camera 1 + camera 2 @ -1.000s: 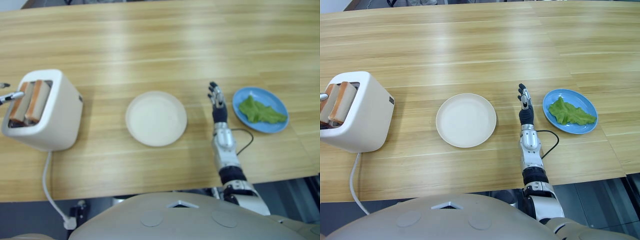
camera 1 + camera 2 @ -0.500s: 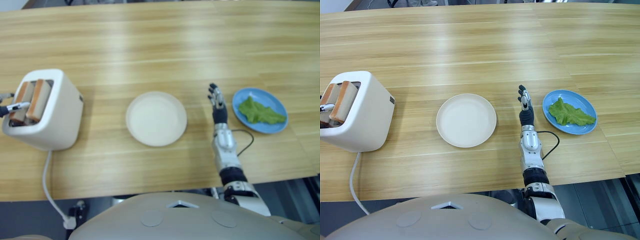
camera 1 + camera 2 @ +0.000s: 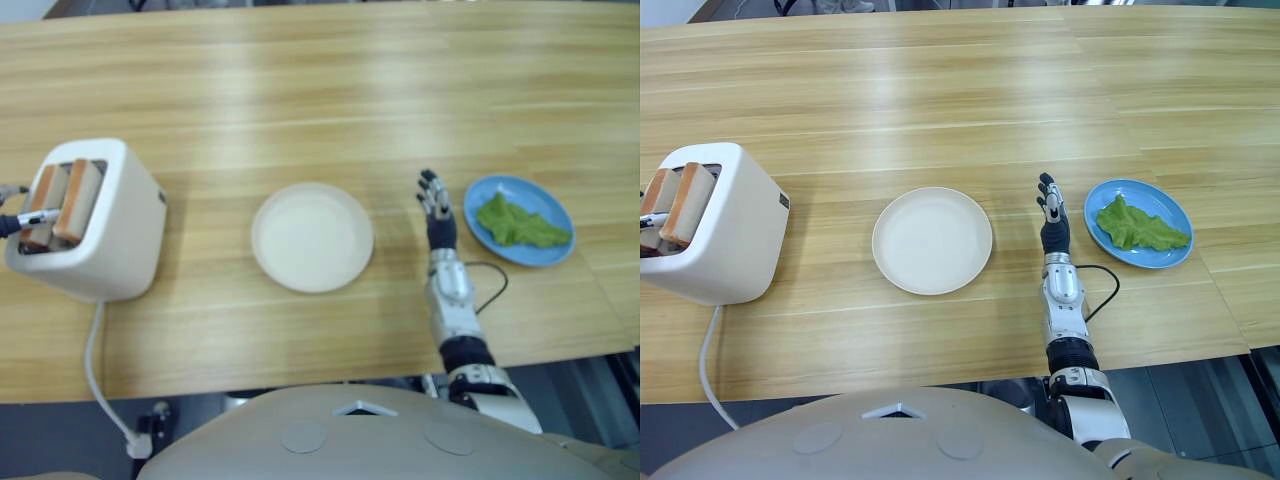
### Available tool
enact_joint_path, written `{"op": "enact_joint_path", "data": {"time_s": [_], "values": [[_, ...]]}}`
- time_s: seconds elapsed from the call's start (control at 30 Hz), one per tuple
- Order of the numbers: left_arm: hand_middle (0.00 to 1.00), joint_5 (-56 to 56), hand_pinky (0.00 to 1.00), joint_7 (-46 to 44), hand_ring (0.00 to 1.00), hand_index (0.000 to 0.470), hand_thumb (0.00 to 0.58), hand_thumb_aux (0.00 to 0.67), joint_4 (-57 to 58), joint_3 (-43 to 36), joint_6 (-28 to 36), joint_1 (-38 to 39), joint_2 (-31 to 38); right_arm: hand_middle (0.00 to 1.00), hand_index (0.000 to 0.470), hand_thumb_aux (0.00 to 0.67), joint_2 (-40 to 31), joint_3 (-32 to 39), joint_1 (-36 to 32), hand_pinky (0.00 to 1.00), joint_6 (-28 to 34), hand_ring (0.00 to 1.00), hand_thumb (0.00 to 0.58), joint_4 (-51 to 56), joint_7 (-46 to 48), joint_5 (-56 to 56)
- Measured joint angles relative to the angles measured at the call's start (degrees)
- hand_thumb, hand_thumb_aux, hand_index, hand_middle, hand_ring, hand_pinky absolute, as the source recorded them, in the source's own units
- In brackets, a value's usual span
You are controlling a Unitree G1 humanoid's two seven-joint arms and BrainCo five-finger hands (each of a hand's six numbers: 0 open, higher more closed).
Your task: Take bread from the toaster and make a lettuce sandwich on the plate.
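While the two slices of bread [image 3: 680, 205] stand upright side by side in the slots of the white toaster [image 3: 735, 235] at the left of the wooden table [image 3: 940, 90], the left hand [image 3: 22, 219] shows at the very edge of the view, touching the outer slice. So little of it is in sight that one cannot tell whether it grips the bread or merely rests against it. The cream plate [image 3: 932, 240] lies bare at the middle of the table, well apart from the toaster. The right hand [image 3: 1052, 218] hangs over the wood between this plate and the blue plate [image 3: 1160, 262], nearer the blue one, stretched out straight and holding nothing. A leaf of lettuce [image 3: 1140, 226] lies flat on the blue plate. The toaster's white cord [image 3: 708, 370] runs off the near edge of the table.
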Motion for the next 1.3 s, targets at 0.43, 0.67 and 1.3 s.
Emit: {"op": "enact_joint_path", "data": {"time_s": [0.43,0.67,1.3], "values": [[0.0,5.9,0.0,1.2,0.0,0.0,0.0,0.0,-5.1,2.6,0.6,0.7,0.0,0.0,0.0,0.0,0.4,0.0,0.1,0.0,1.2,0.0,0.0,0.4,0.1,0.7],[0.0,6.9,0.0,1.8,0.0,0.0,0.0,0.0,-4.8,2.8,-0.4,0.6,0.0,0.0,0.0,0.0,0.5,0.2,0.1,0.0,1.9,0.0,0.0,0.7,0.1,0.7],[0.0,6.8,0.0,-0.4,0.0,0.034,0.083,0.05,-2.0,2.1,-1.8,1.6,0.0,0.0,0.0,0.0,0.7,0.5,0.8,0.0,2.4,0.0,0.0,0.6,0.2,0.9]]}}
